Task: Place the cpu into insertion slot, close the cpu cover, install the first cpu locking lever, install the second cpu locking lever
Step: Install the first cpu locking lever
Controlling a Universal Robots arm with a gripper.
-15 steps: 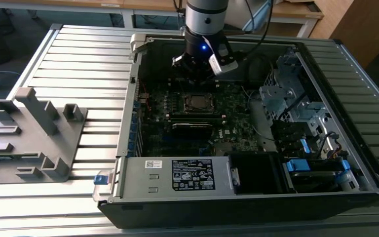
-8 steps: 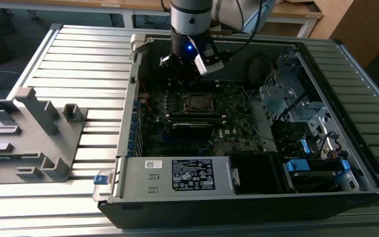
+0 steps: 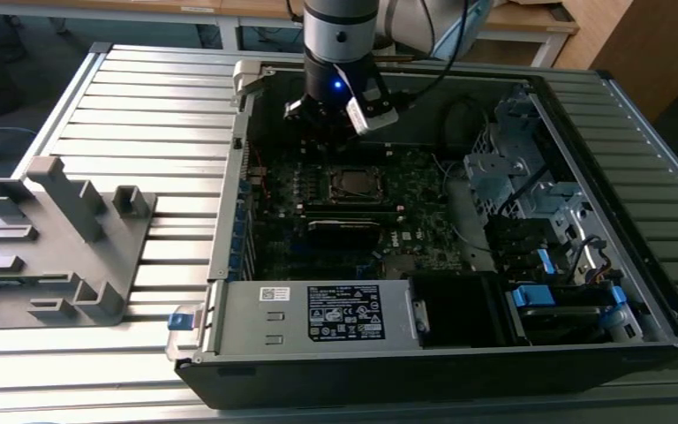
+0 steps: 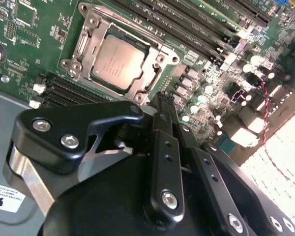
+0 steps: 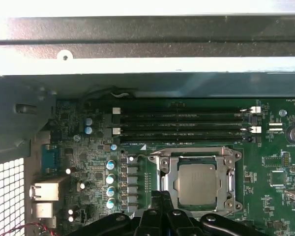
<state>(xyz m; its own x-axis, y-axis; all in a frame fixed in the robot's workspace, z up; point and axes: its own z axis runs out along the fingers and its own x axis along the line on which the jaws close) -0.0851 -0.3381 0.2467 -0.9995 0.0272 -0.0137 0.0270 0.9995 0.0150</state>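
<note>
The cpu [image 5: 199, 184] is a small flat square with a dull grey metal face. It lies flat in the insertion slot [image 3: 355, 182], in the middle of the green board [image 5: 275, 167]. The cpu cover [image 5: 196, 153] is a thin shiny metal frame with a big square hole, and it is down around the chip so the chip's face shows through. The gripper [image 4: 162, 98] is black and smooth with round silver screws. Its two thin fingers are pressed together with nothing between them. Their tips are near one corner of the cover, and I cannot tell if they touch it. In the first wrist view the fingers hide a bit of the cover's edge. Long black slots [image 5: 182, 120] run beside the socket, and little round shiny cans [image 5: 110, 177] stand in a row near it. A grey box with a white label [image 3: 315, 314] sits at the case's edge. A grey plastic stand [image 3: 63, 234] rests on the ribbed metal table [image 3: 139, 106].
</note>
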